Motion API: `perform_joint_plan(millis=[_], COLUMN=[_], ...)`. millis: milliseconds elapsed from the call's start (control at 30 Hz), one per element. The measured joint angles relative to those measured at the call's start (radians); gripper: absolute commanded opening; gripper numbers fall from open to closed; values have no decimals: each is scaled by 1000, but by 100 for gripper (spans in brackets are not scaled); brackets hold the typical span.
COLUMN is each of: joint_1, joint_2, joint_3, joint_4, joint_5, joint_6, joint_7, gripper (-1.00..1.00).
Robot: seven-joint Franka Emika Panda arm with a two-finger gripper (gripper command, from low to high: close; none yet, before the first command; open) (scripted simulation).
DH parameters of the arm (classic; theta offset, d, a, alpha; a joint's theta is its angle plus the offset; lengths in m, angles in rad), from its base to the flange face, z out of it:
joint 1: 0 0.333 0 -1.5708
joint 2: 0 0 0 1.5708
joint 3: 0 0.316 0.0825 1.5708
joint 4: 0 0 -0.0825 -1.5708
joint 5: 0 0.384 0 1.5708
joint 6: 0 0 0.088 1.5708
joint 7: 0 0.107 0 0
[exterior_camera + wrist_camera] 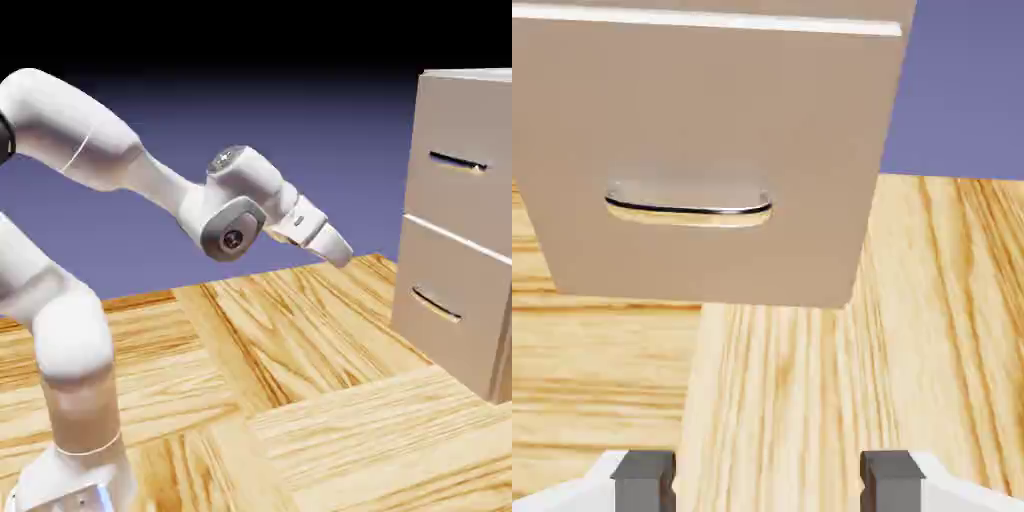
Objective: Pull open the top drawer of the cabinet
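The pale beige cabinet (466, 74) stands at the right of the exterior view, on the wooden table. Its top drawer (462, 130) sits flush and carries a thin dark bar handle (458, 162). My gripper (340, 250) hangs in the air well to the left of the cabinet, about level with the seam between the two drawers, pointing toward it and slightly down. In the hand view the grey fingertips (644, 480) stand wide apart with nothing between them, so the gripper (768, 485) is open. The upper part of that view shows mostly the lower drawer front (702, 120) and its handle (689, 207).
The lower drawer (445, 300) is flush too, with its own dark handle (437, 305). A wooden tabletop (300, 400) stretches between the arm's base and the cabinet. The white arm rises from the lower left of the exterior view.
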Motion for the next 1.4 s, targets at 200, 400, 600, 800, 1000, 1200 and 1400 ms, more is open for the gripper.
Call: perform_joint_plan(millis=[200,400,600,800,1000,1200,1400], joint_1=[-32,-63,-95,-127,-159,-190,-222], joint_2=[81,162,243,324,406,487,568], joint_3=[46,91,137,183,228,274,319], joint_4=[116,233,349,465,582,698,815], joint_5=[-261,-522,-783,-1044,-1305,-1566,-1827], joint_6=[-21,-43,-64,-85,-107,-128,-149], joint_7=[-201,-403,-604,-805,-1006,-1208,-1409], gripper=[0,0,0,0,0,0,0])
